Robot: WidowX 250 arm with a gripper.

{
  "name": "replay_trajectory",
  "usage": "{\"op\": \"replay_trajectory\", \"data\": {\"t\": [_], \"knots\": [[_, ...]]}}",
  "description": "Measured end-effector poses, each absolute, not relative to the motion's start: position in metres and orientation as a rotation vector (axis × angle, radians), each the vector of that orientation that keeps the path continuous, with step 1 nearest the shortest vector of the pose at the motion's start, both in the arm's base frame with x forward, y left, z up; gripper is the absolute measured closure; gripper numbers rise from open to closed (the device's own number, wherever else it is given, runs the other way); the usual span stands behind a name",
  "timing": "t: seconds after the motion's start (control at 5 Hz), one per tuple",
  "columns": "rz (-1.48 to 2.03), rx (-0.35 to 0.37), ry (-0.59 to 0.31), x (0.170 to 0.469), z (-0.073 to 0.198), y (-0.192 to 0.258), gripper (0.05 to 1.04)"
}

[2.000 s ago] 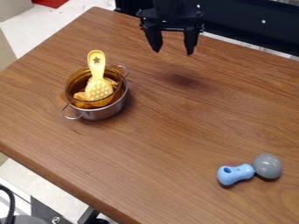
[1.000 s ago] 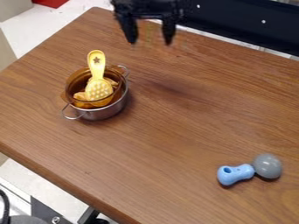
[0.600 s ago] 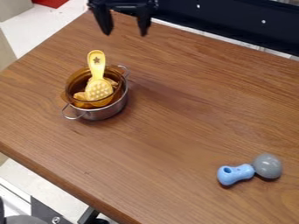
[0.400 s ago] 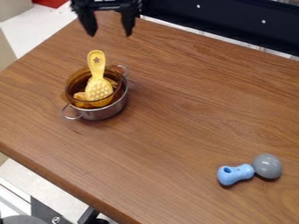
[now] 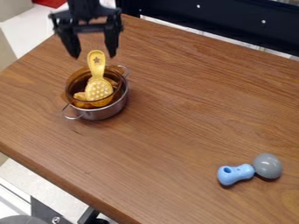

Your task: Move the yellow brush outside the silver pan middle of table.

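My gripper (image 5: 93,55) hangs open at the upper left, with its two fingers apart on either side of the top of the brush handle as seen from the camera; nothing is held. The yellow brush (image 5: 97,83) leans with its handle up and its bumpy head down in an amber see-through bowl (image 5: 73,83). That bowl sits inside the silver pan (image 5: 105,113), which has a wire handle on each side. The pan stands on the left part of the brown table (image 5: 169,131).
A light blue toy piece (image 5: 234,174) lies at the lower right, beside a grey rounded object (image 5: 267,166). Orange-yellow pieces (image 5: 81,97) lie in the bowl around the brush head. A dark panel (image 5: 234,26) runs behind the table's back edge.
The gripper has moved left along the back of the table, then down toward the brush handle, staying open. The brush, bowl and pan have kept their places.
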State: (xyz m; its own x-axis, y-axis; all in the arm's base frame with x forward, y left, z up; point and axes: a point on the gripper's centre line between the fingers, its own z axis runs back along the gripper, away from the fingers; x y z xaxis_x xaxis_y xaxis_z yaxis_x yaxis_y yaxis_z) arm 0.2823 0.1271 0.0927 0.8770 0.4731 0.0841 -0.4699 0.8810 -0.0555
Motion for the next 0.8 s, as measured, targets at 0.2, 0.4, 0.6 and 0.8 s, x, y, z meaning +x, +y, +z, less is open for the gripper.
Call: {"op": "replay_trajectory", "data": {"t": [0.2, 0.4, 0.6, 0.8], "knots": [[0.501, -0.03, -0.122, 0.2757, 0.0934, 0.1241, 0.083], [0.512, -0.027, -0.126, 0.2762, 0.0931, 0.1243, 0.083], [0.521, -0.017, -0.149, 0.2785, 0.0894, 0.1237, 0.083], [0.532, -0.014, -0.167, 0.2816, 0.0885, 0.1253, 0.083]]}}
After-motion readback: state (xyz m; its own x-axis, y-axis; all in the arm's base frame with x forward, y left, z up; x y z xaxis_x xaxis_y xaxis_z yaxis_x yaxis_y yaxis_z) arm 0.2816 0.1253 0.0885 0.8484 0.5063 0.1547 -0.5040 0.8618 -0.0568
